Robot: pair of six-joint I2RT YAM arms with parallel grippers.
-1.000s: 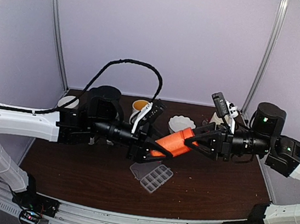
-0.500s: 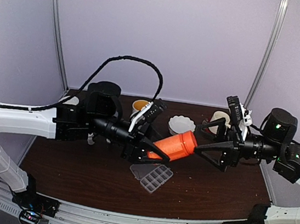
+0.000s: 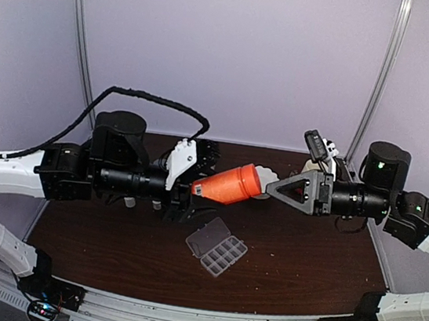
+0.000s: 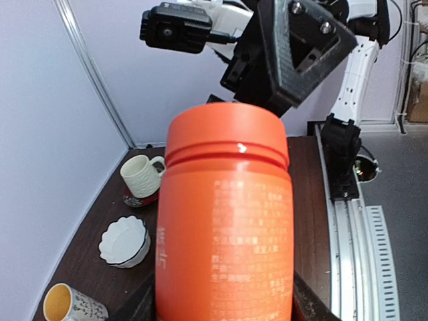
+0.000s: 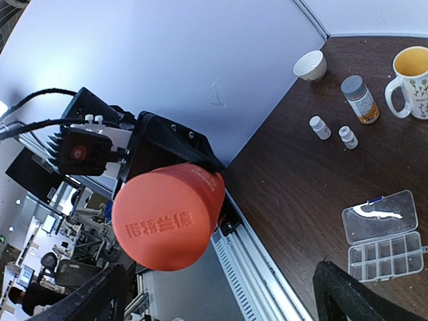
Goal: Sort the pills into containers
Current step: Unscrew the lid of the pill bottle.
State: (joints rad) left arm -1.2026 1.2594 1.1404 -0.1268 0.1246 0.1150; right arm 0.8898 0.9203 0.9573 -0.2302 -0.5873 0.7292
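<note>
At twelve o'clock from the open clear plastic compartmented pill box [image 3: 218, 250], the left end effector [image 3: 201, 186] clamps the orange cylindrical bottle [image 3: 231, 183], so the wide-spread right end effector [image 3: 272, 189] at its three o'clock should close squarely around the cap [image 5: 164, 224].

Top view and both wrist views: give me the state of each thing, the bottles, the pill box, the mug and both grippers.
orange bottle: capped, held sideways in the air.
left gripper: shut on the orange bottle's base end.
right gripper: open, facing the cap.
pill box: lying flat, lid looks swung open; contents too small to tell.
small white bottles: upright, capped.
yellow-lined mug: upright.
</note>
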